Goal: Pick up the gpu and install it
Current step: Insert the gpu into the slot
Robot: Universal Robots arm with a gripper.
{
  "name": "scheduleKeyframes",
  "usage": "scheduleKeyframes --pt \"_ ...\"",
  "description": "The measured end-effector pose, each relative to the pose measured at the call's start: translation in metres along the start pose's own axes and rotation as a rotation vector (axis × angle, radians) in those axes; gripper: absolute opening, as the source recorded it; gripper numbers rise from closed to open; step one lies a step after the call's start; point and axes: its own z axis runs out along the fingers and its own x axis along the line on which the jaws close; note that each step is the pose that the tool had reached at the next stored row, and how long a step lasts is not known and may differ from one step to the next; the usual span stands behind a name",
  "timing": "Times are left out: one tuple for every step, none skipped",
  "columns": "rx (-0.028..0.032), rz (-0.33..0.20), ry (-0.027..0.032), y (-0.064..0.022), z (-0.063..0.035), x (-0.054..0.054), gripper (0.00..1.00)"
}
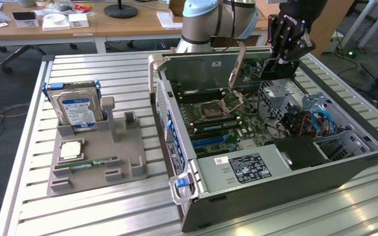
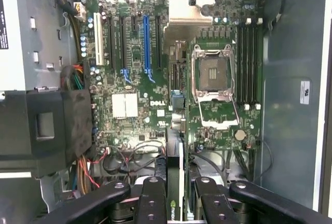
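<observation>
My gripper (image 1: pixel 282 58) hangs above the far side of the open computer case (image 1: pixel 274 179), shut on the gpu (image 1: pixel 258 69). The card hangs below the fingers, its silvery end bracket pointing toward the exterior view's left. In the wrist view the gpu (image 2: pixel 174 156) is seen edge-on, clamped between the black fingers (image 2: pixel 153 198), with the motherboard (image 2: pixel 135 79) below. A long blue slot (image 2: pixel 147 45) and the black slots beside it hold no card. The card is above the board, apart from it.
On the exterior view's left a grey holder (image 1: pixel 126 169) carries a blue-labelled hard drive (image 1: pixel 77 105), a CPU (image 1: pixel 71 149) and a green RAM stick (image 1: pixel 87 163). Inside the case sit a grey power supply (image 2: pixel 46 125), loose cables (image 2: pixel 129 154) and the open CPU socket (image 2: pixel 213 73).
</observation>
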Motion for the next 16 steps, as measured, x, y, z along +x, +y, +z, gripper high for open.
scheduleKeyframes --pt "0.0009 -0.001 0.0000 0.0015 0.0006 0.000 0.26" --pt "0.0018 -0.002 -0.0002 0.0030 0.0012 0.000 0.26" --pt "0.0028 -0.003 -0.0003 0.0046 0.0019 0.000 0.26" --pt "0.0036 -0.003 -0.0003 0.0060 0.0024 0.000 0.26" --pt "0.0043 -0.004 -0.0004 0.0074 0.0030 0.000 0.26" --pt "0.0049 -0.005 -0.0005 0.0088 0.0036 0.001 0.26" --pt "0.0055 -0.006 -0.0006 0.0102 0.0043 0.001 0.26" --pt "0.0059 -0.007 -0.0006 0.0112 0.0048 0.001 0.26" --pt "0.0060 -0.007 -0.0006 0.0120 0.0055 0.001 0.26" --pt "0.0060 -0.008 -0.0006 0.0126 0.0061 0.001 0.26" --pt "0.0060 -0.008 -0.0007 0.0131 0.0069 0.001 0.26" --pt "0.0060 -0.008 -0.0007 0.0135 0.0078 0.001 0.26" --pt "0.0060 -0.009 -0.0007 0.0139 0.0090 0.001 0.26" --pt "0.0060 -0.009 -0.0005 0.0141 0.0100 0.001 0.26" --pt "0.0060 -0.009 -0.0005 0.0144 0.0112 0.001 0.26" --pt "0.0059 -0.009 -0.0003 0.0146 0.0122 0.001 0.26"
